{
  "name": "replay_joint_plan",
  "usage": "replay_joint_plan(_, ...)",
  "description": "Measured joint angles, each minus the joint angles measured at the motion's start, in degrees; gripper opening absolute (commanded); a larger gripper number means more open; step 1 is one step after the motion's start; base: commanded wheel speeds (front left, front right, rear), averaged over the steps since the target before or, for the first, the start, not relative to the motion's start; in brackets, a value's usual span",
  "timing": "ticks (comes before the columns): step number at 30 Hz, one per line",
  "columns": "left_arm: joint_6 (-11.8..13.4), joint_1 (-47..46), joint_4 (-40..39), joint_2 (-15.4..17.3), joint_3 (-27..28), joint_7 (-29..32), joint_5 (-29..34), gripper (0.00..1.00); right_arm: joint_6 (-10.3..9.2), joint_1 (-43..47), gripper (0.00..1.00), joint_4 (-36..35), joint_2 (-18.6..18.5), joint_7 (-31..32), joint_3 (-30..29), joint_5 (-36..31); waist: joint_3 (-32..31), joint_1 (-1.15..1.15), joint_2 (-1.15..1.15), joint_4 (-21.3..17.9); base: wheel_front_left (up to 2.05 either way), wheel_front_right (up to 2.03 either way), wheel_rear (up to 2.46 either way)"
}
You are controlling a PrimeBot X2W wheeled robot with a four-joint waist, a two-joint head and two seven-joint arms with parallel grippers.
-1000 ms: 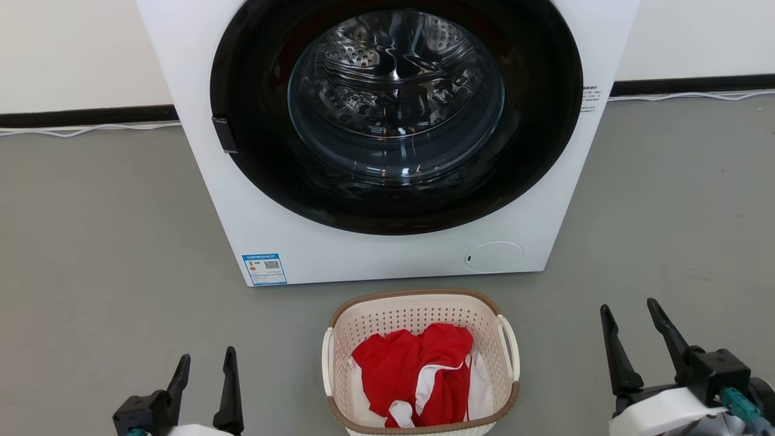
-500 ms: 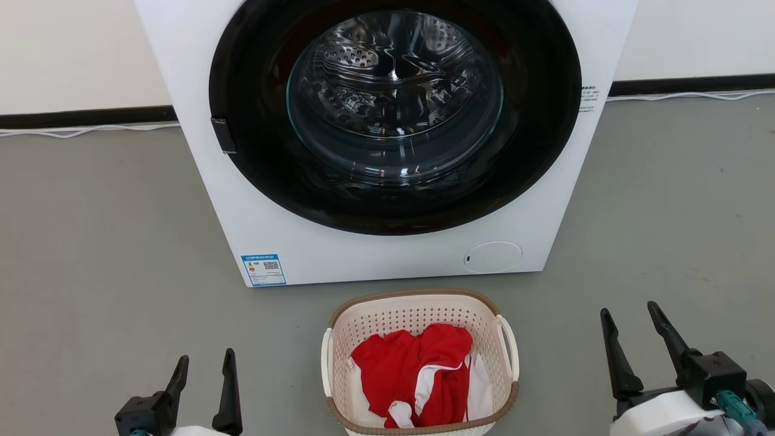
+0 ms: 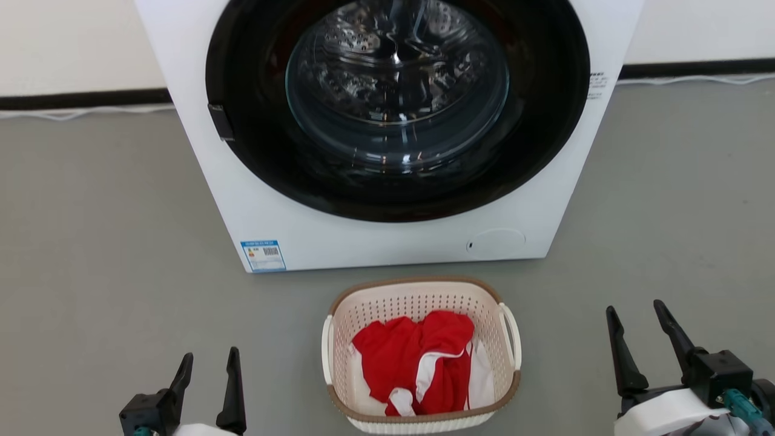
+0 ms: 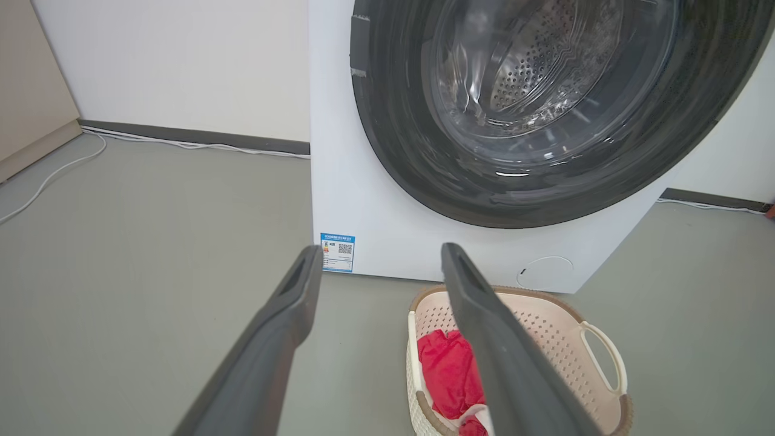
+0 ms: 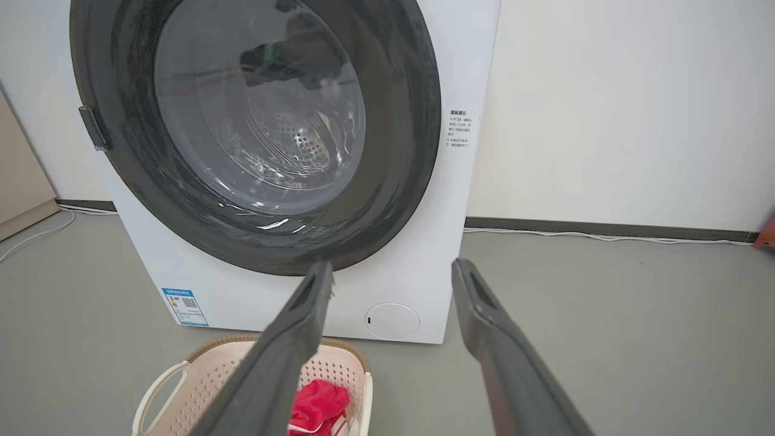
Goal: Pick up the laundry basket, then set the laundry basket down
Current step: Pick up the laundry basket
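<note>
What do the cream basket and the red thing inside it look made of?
Small cream-white perforated laundry basket: probably moulded matte plastic, given its even rows of holes; the brown rim seems a woven-look trim. Crumpled red and white garment: soft cloth, judging by its folds.

Laundry basket [image 3: 418,303] sitting on floor [image 3: 109,242], just before washing machine [image 3: 375,245], not touching its front. Clothes [image 3: 418,363] lying in basket. Wall [image 3: 72,42] standing behind machine. Cable [image 3: 85,112] running along wall foot, left and right of machine. Left gripper [image 3: 210,356] hanging left of basket, right gripper [image 3: 634,307] hanging right of it, both well apart from basket, fingers pointing toward machine.
</note>
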Motion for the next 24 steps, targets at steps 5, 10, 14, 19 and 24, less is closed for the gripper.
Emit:
replay_joint_plan(5,0.01,-2.54,0.02,0.02,-1.11,0.00,-0.20,1.00,-0.01,-0.74,1.00,-0.20,0.38,0.00,-0.83,0.27,3.04,0.00,0.00,0.34,0.00,0.00,0.00)
replay_joint_plan(10,0.01,-6.82,0.31,-0.02,-2.48,-0.15,-0.78,1.00,0.00,-4.16,1.00,0.01,0.79,0.00,-2.00,0.80,6.79,0.00,0.00,0.98,0.00,0.00,0.00)
replay_joint_plan(14,0.00,-9.74,1.40,-0.01,-3.54,-0.27,-1.86,1.00,0.01,-7.20,1.00,1.78,1.26,-0.01,-3.48,1.00,10.10,0.00,0.00,1.49,0.00,0.00,0.00)
replay_joint_plan(19,-0.07,-14.56,4.13,-0.08,-5.05,-0.43,-3.01,1.00,0.01,-12.27,1.00,7.76,1.47,-0.15,-4.52,-0.74,14.67,0.00,0.00,1.91,0.00,0.00,0.00)
replay_joint_plan(24,-0.05,-21.89,11.88,-0.19,-8.29,-0.44,-6.24,1.00,0.01,-20.67,1.00,18.12,1.43,0.03,-5.17,-3.67,20.49,0.00,0.00,2.14,0.00,0.00,0.00)
